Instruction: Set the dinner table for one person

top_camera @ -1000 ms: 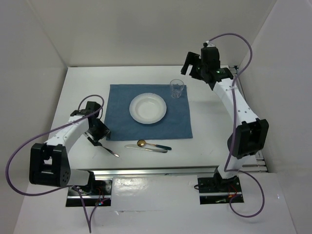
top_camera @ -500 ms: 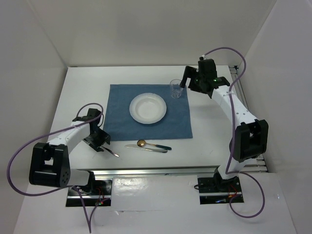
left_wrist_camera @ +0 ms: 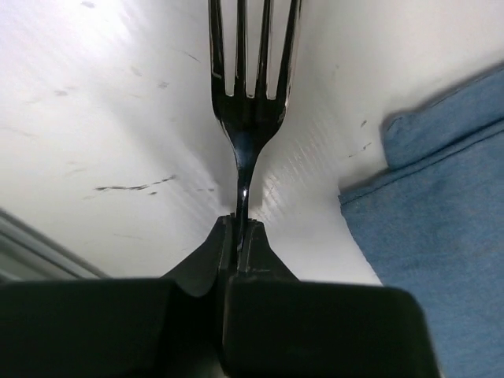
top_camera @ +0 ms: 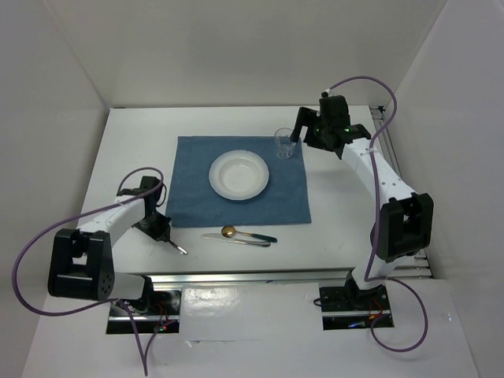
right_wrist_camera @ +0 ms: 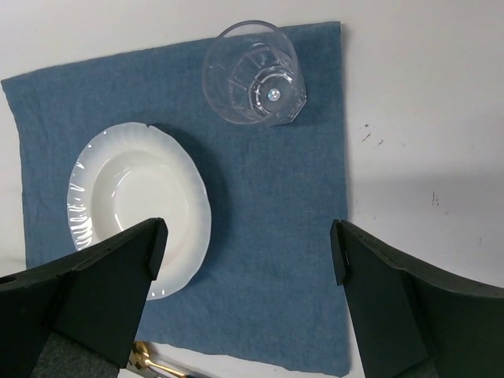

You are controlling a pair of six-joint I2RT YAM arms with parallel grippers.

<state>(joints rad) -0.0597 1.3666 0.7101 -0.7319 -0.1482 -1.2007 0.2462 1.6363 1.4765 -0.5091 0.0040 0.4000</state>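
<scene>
One fork (left_wrist_camera: 249, 118) is pinched by the left pincer (left_wrist_camera: 239, 225); the right pincer (right_wrist_camera: 248, 244) gapes near one glass (right_wrist_camera: 254, 72), one plate (right_wrist_camera: 138, 209).

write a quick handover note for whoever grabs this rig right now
Left gripper: shut on the fork, low over the dinner table by the near-left corner of the blue placemat.
Right gripper: open, empty, above the placemat near the glass.
Done: plate on the placemat's middle, glass upright at its far-right corner.
To do: set the fork down; spoon and knife lie together on the table off the placemat's near edge, probably need placing.
</scene>
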